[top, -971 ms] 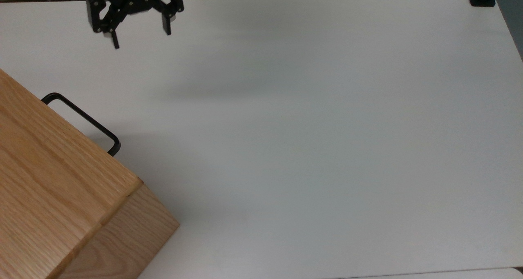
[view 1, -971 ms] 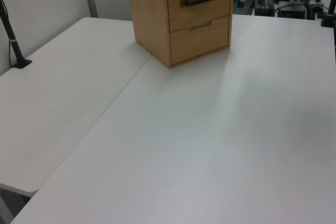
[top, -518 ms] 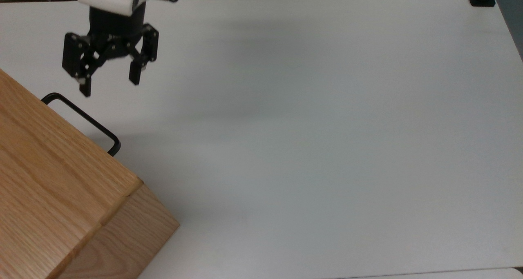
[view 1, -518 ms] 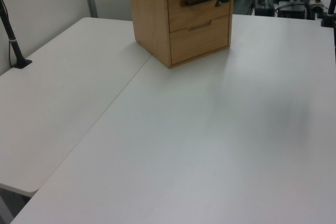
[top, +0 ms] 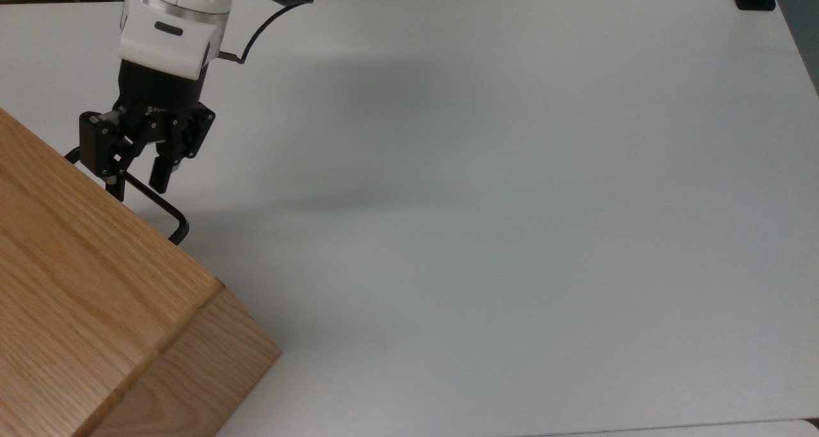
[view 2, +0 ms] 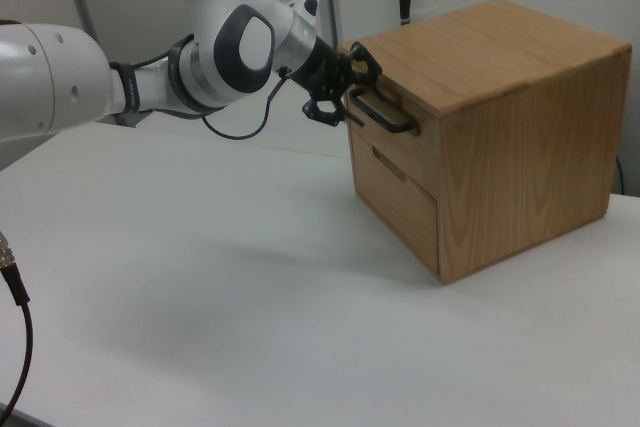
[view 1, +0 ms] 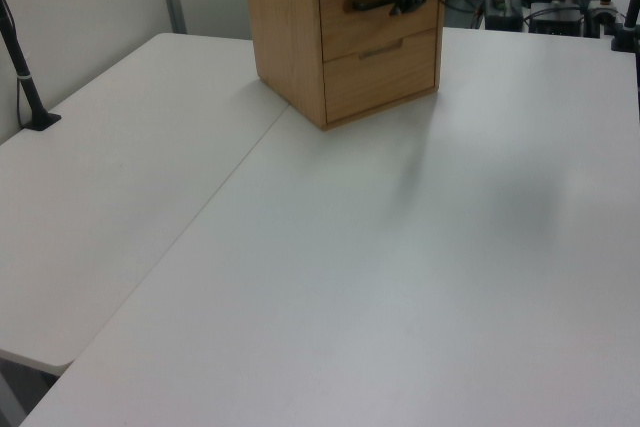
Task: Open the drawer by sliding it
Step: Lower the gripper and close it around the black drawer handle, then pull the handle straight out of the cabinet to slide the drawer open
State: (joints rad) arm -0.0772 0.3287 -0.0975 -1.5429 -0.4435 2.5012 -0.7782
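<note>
Cabinet [top: 77,283]: light oak wood, visible grain, satin finish. Drawer [view 2: 385,147]: same oak front; bar handle [top: 153,201] black, matt, metal-looking. Gripper [top: 137,184]: black matt plastic or metal. Arm [view 2: 150,72]: glossy white shell. Table [top: 499,200]: smooth matt white laminate.

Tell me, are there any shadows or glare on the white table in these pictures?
Top view: a soft grey shadow band crosses the white table beside the light oak wooden cabinet, with no harsh glare. Left view: a faint blurred shadow falls in front of the cabinet. Right view: a dim patch darkens the tabletop below the white robot arm.
</note>
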